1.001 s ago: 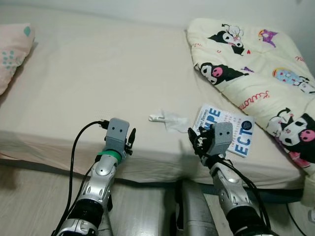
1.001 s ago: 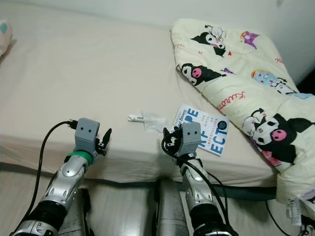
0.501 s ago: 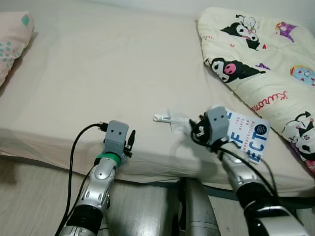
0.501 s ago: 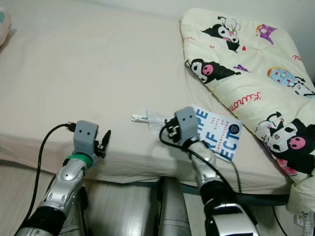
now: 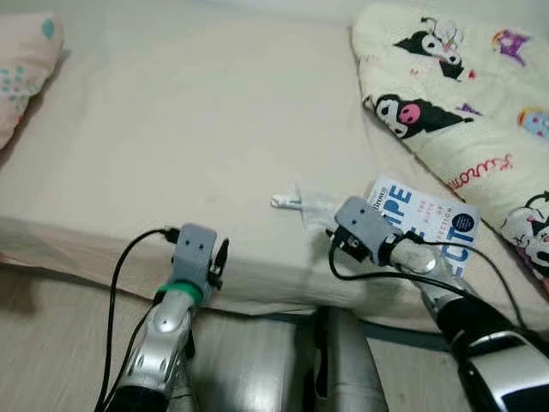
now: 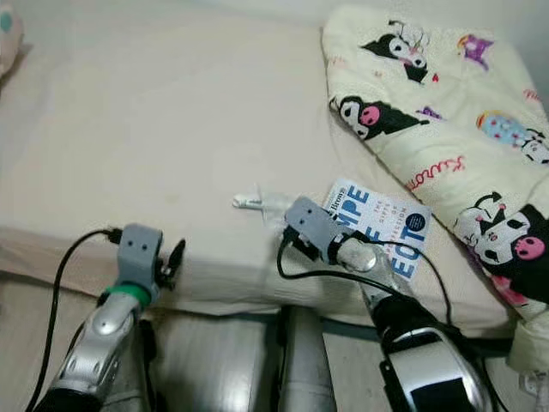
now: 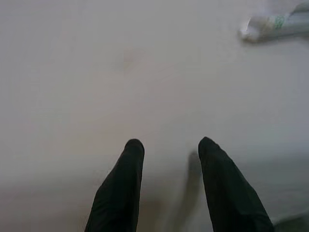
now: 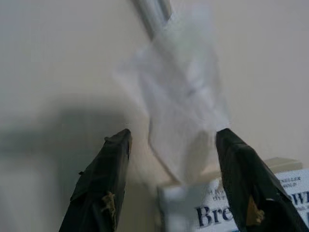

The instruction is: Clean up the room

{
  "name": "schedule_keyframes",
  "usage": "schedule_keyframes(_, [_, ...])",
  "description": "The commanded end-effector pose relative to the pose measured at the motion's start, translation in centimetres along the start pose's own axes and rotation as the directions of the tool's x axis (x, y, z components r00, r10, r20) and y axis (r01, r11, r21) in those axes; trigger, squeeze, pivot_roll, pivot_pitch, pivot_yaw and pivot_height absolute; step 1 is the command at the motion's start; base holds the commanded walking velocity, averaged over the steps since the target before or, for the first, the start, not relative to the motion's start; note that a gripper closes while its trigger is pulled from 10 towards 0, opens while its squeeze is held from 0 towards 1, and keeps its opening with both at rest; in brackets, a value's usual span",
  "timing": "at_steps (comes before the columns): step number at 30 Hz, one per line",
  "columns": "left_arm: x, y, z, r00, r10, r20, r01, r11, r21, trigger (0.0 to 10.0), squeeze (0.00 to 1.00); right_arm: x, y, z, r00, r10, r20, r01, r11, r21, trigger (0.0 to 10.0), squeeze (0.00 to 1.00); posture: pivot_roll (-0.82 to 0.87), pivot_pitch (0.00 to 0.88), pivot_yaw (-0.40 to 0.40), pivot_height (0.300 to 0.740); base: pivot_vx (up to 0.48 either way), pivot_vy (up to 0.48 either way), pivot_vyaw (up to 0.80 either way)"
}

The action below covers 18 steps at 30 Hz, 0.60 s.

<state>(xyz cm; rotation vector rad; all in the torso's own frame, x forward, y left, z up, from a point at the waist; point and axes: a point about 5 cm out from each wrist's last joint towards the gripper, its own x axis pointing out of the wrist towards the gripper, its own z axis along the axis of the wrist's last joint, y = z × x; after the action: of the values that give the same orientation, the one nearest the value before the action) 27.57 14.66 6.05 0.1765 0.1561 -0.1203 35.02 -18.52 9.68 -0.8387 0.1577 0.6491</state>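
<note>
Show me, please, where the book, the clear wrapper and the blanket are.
book point(image 5: 433, 216): left eye view, on its white cover with blue letters.
wrapper point(image 8: 186, 96): right wrist view, on its crumpled clear middle.
blanket point(image 6: 429, 94): right eye view, on its cream cartoon-printed surface.

Bed sheet point(image 5: 171, 129): matt beige cloth, smooth, faint creases. Quilt point(image 5: 463, 103): soft padded cloth, stitched, printed cartoon figures. Pillow point(image 5: 21, 77): pale pink cloth with teal print. Book point(image 5: 429, 219): glossy paper cover, white and blue. Wrapper point(image 8: 181, 104): thin clear plastic, crinkled, slight sheen. Arms point(image 5: 163, 330): shiny silver metal; fingers point(image 7: 120, 188) matt black plastic. Floor point(image 5: 51, 343): pale wood-look planks, smooth.
</note>
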Motion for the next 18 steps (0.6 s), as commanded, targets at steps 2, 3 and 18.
schedule_keyframes(2, [-0.6, 0.1, 0.0, 1.0, 0.005, -0.016, -0.005, 1.0, 0.005, 10.0, 0.0, -0.2, -0.4, -0.7, 0.998, -0.007, -0.07, -0.002, 0.991, -0.131, 10.0, 0.0, 0.12, 0.179, -0.01, 0.501, 0.0, 0.0, 0.0])
schedule_keyframes(3, [-0.8, 0.2, 0.1, 1.0, 0.004, -0.017, -0.004, 1.0, 0.005, 10.0, 0.0, -0.2, -0.7, -0.7, 0.997, -0.018, -0.073, 0.007, 0.99, -0.139, 10.0, 0.0, 0.12, 0.179, -0.01, 0.501, 0.0, 0.0, 0.0])
schedule_keyframes(18, [-2.9, 1.0, 0.3, 0.998, -0.004, -0.056, 0.006, 0.999, 0.034, 10.0, 0.0, 0.8, -3.8, 3.4, 0.969, -0.209, 0.129, 0.219, 0.973, -0.069, 10.0, 0.0, 0.18, 0.234, 0.015, 0.501, 0.0, 0.0, 0.0])
